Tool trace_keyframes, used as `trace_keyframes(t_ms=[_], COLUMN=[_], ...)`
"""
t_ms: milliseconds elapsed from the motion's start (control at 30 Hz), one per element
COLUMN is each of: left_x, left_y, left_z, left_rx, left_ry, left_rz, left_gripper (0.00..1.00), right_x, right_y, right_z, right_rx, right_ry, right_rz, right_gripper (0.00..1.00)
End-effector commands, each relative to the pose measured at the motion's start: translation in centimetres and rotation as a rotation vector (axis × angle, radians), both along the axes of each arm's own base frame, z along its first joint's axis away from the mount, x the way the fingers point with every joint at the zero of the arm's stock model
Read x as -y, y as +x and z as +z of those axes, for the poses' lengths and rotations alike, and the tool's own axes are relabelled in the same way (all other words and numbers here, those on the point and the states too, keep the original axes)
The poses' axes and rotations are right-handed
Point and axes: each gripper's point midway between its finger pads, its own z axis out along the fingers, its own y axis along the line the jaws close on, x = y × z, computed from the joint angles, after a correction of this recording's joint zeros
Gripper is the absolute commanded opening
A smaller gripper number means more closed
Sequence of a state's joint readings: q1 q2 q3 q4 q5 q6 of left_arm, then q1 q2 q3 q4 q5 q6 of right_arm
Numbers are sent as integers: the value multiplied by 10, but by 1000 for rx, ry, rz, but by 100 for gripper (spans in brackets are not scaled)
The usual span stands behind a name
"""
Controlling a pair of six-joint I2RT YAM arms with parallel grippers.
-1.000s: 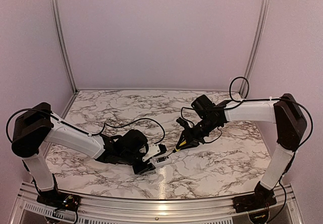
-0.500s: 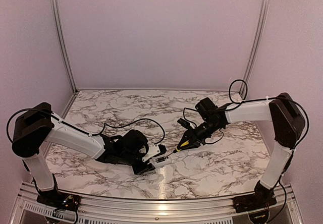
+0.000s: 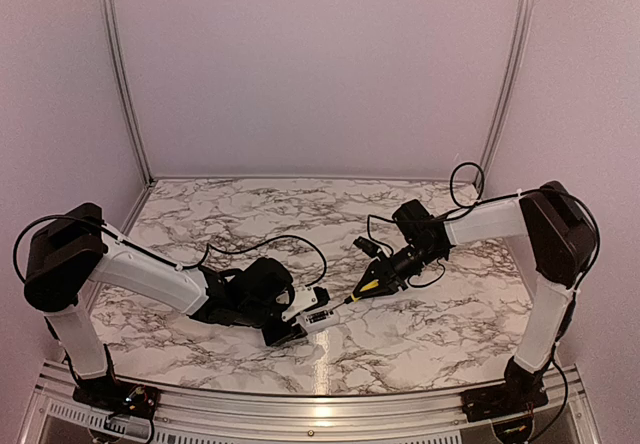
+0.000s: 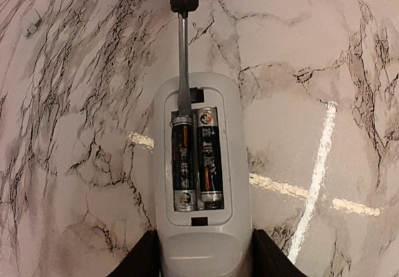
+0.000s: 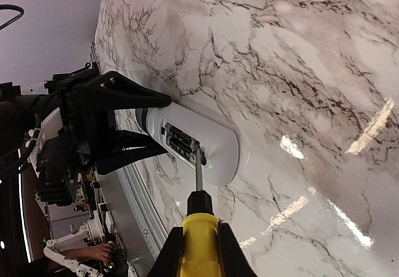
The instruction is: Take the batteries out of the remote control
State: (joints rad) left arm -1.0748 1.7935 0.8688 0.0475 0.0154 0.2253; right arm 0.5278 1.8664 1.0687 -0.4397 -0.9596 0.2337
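We see the marble table (image 3: 450, 334) filling the lower half of the overhead view. Just left of centre there, the left gripper (image 3: 292, 322) is clamped on one end of the remote control (image 5: 209, 143), which lies flat with its bay uncovered. To its right, the right gripper (image 3: 378, 279) is closed tight on a yellow-handled screwdriver (image 5: 199, 239). The blade tip is in the bay, at the upper end of the left-hand cell. The two batteries (image 4: 196, 158) sit side by side.
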Motion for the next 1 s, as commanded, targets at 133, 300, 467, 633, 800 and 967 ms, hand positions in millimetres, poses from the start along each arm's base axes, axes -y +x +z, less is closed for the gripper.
trace_keyframes(t_ms=[133, 300, 467, 633, 800, 967], left_x=[19, 22, 25, 29, 33, 37], left_y=[3, 3, 4, 6, 8, 10], left_z=[12, 16, 20, 32, 43, 44], left_rx=[36, 37, 42, 55, 73, 79], left_ry=[-49, -64, -78, -108, -127, -125], left_rz=[-44, -47, -47, -47, -55, -63], left_gripper=[0, 0, 0, 0, 0, 0], right_x=[-2, -2, 0, -5, -13, -18], right_y=[-43, -45, -46, -46, -42, -43], right_z=[-45, -47, -52, -43, -12, 15], right_rx=[-108, -119, -134, -144, -116, -87], right_ry=[-45, -21, -15, 32, 111, 176], right_rz=[104, 120, 125, 133, 147, 164], right_gripper=[0, 0, 0, 0, 0, 0])
